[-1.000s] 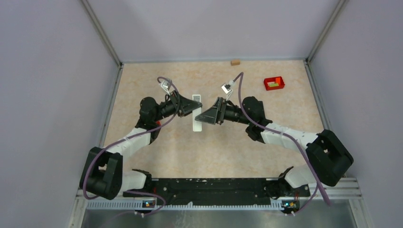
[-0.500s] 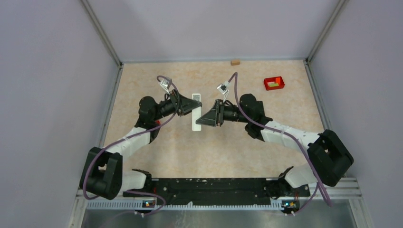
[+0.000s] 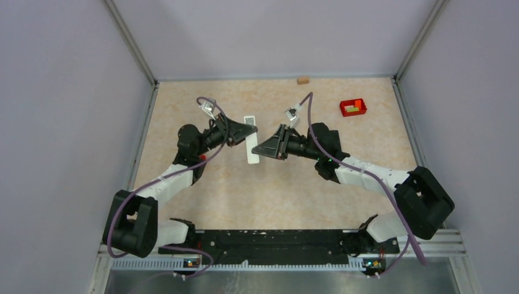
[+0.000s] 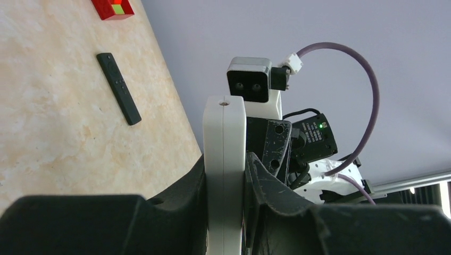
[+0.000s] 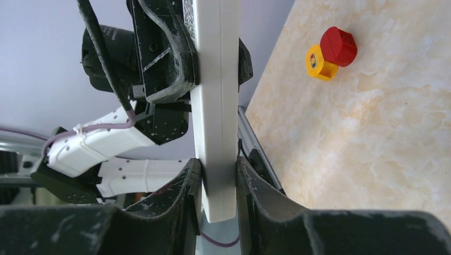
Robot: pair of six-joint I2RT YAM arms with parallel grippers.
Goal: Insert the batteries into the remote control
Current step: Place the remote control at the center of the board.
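A white remote control (image 3: pixel 251 141) hangs above the middle of the table, held by both arms. My left gripper (image 3: pixel 246 132) is shut on its far part; in the left wrist view the remote (image 4: pixel 224 122) stands edge-on between the dark fingers of this gripper (image 4: pixel 225 159). My right gripper (image 3: pixel 257 149) is shut on the near end. In the right wrist view the white bar (image 5: pixel 215 117) is pinched between the right gripper's (image 5: pixel 218 164) jaws, with the left gripper clamped higher up. The batteries are out of view.
A red tray (image 3: pixel 353 108) sits at the back right and a small wooden block (image 3: pixel 302 79) by the back wall. A slim black remote (image 4: pixel 118 87) lies flat on the table. A red and yellow piece (image 5: pixel 330 52) rests on the tabletop.
My right gripper has closed on the remote's near end. The left gripper has shifted slightly toward the back with the remote.
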